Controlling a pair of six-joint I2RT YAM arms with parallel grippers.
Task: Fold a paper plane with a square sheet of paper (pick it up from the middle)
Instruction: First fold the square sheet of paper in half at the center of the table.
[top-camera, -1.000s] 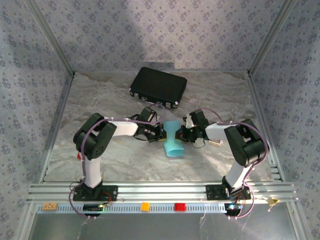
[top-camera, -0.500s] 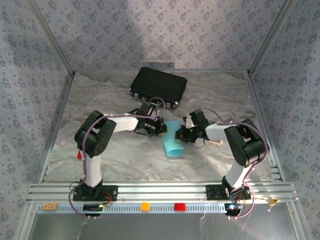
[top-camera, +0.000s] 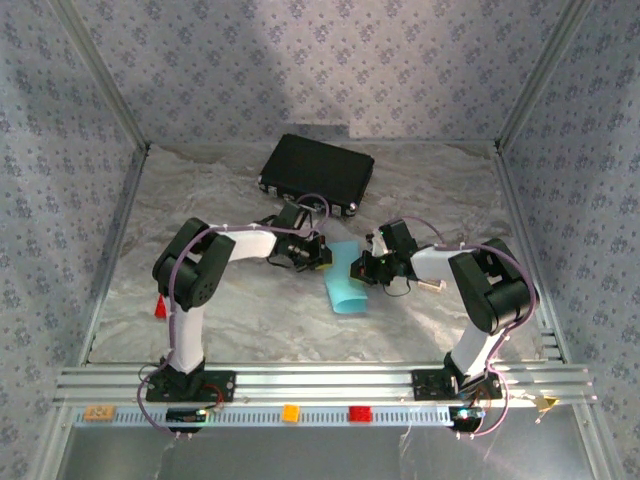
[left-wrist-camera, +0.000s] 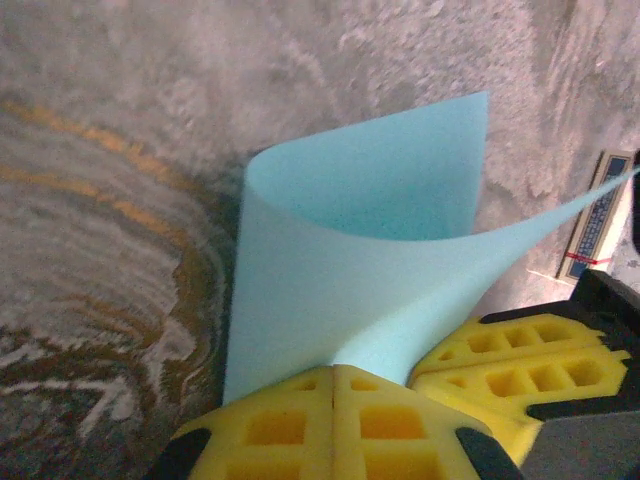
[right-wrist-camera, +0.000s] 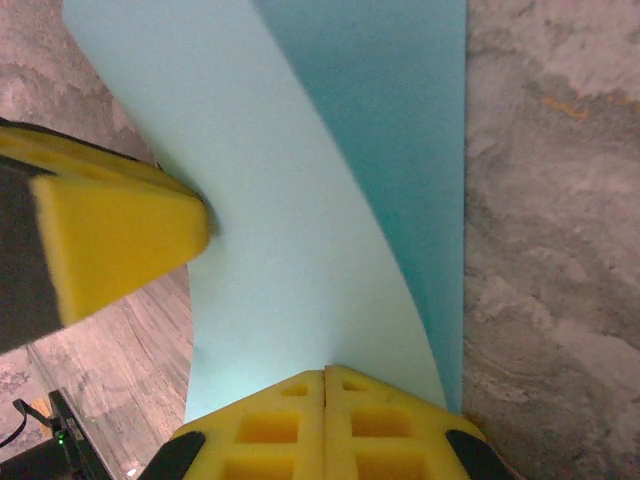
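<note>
we locate the paper (top-camera: 345, 287) on the table (top-camera: 240, 310) on the near side of the case (top-camera: 318, 172), well apart from it and between the two grippers. the sheet is not flat. it is bent over into a soft, uncreased loop, with the lower layer toward the table and the upper layer curving back above it. the rounded bend runs along a long side of the sheet.

the left gripper (top-camera: 322, 258) stands at the paper's left edge. in the left wrist view its yellow fingers (left-wrist-camera: 285, 425) are pressed together, and the paper comes out of the seam between them, so we read this as a pinch on the sheet's edge.

the right gripper (top-camera: 358, 270) stands at the paper's right edge, just across the sheet from the left gripper. in the right wrist view its fingers (right-wrist-camera: 385, 430) are likewise pressed together on the paper's edge. the two pinch points lie close together, and the sheet sweeps away from both toward the loop's open end.
</note>
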